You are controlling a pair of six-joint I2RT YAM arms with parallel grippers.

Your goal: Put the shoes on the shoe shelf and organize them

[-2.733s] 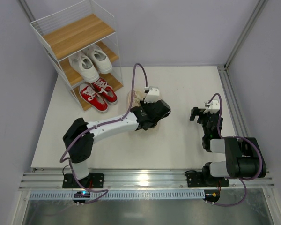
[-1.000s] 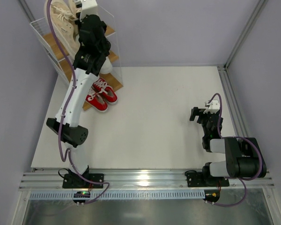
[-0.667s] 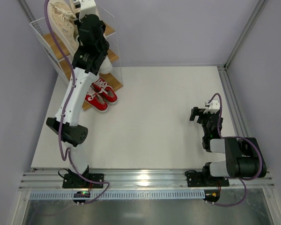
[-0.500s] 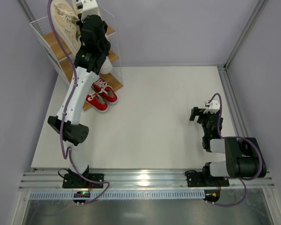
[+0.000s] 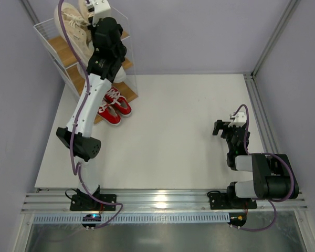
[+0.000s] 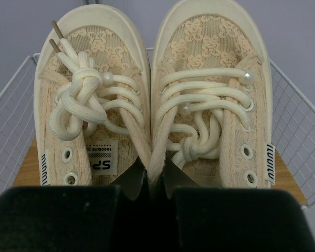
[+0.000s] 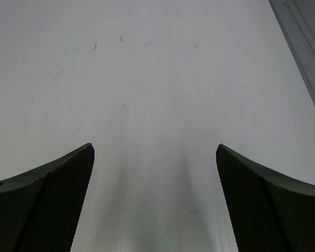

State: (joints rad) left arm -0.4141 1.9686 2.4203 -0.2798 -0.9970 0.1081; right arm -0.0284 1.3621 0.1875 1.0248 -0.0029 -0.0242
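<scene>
Between the shelf sides (image 6: 300,131), left gripper (image 6: 156,181) pinches beige shoes (image 6: 207,94).

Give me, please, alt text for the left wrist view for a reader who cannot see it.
The left gripper pinches a pair of cream lace-up sneakers together by their inner collars, toes pointing away. Behind them show the wooden board and wire sides of the shoe shelf.

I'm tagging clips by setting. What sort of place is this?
Most likely a robotics lab cell, not a home: a left arm and right arm bolted to an aluminium rail, bare walls, and a shoe shelf on a white table.
</scene>
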